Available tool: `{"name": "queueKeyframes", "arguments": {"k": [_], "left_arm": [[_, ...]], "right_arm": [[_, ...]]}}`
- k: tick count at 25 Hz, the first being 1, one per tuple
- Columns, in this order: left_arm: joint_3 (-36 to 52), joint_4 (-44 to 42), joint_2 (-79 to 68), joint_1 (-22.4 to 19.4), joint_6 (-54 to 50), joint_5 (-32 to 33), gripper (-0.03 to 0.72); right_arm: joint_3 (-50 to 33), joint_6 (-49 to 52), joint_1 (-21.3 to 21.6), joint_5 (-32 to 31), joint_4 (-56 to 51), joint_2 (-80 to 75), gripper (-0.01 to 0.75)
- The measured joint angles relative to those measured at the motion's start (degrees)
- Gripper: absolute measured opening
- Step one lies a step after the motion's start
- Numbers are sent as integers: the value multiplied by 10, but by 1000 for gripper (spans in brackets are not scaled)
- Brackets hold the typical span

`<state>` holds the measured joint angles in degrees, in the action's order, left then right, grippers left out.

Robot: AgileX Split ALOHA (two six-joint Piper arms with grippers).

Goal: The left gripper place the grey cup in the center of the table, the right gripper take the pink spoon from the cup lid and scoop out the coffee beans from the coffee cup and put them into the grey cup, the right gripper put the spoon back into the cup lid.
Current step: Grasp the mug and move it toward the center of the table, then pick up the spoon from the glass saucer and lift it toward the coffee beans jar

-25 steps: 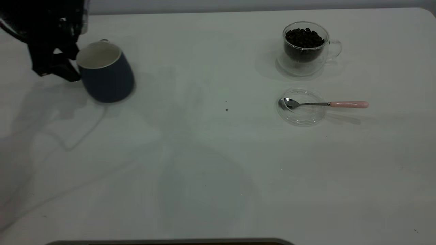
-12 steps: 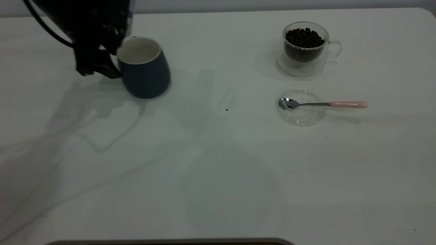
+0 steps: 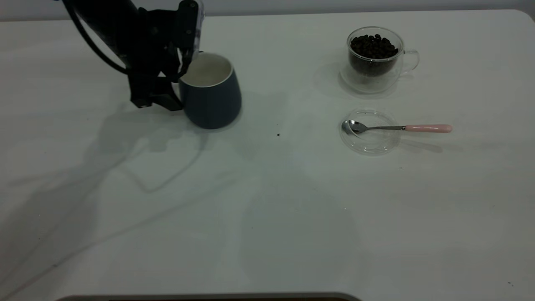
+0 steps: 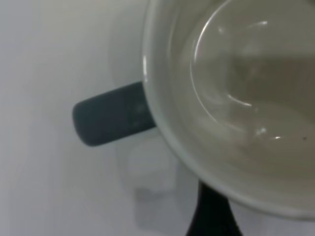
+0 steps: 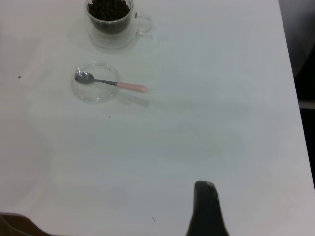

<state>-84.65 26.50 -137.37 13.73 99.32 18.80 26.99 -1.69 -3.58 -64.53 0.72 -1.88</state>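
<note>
White table (image 3: 267,217) fills the exterior view, lit dim, with arm shadows across its left half. Left arm reaches in from the far-left corner; left pincer (image 3: 177,85) is open against the cup (image 3: 210,94) at the handle side, and the wrist view shows the rim (image 4: 162,132) and grey handle (image 4: 110,120) close up with one dark finger (image 4: 211,216) below. Cup has travelled rightward over the last second from near the table's left edge to left of centre, pushed along the table, upright, mouth up, inside looks empty. Judgement: placement step is mid-way, and the cup isn't at centre yet. Glass coffee cup (image 3: 373,58) sits far right, full of beans (image 3: 373,46), handle pointing right. Clear lid (image 3: 369,131) lies just in front of it, unmoved. Spoon (image 3: 397,128) hasn't shifted either: bowl resting in the lid, long axis running left-right, pink handle sticking out past the lid's right rim, pointing right, towards the right arm's side. Right pincer is parked off the near-right edge, only one fingertip (image 5: 206,206) visible, can't tell if it's open or closed.
</note>
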Motion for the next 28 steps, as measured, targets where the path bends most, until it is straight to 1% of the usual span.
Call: {"name": "queueKeyframes", "arguments": {"k": [4, 13, 18, 23, 28], "left_arm": [[0, 29, 0, 7, 2, -6, 586], [0, 36, 0, 36, 4, -13, 586], [0, 46, 0, 40, 4, -17, 586], [0, 42, 7, 27, -17, -8, 586], [0, -13, 60, -16, -78, 67, 586]], "right_arm": [[0, 0, 0, 0, 0, 0, 579], [0, 0, 0, 0, 0, 0, 579], [0, 0, 0, 0, 0, 2, 579], [0, 0, 0, 0, 0, 3, 579], [0, 0, 0, 0, 0, 3, 579]]}}
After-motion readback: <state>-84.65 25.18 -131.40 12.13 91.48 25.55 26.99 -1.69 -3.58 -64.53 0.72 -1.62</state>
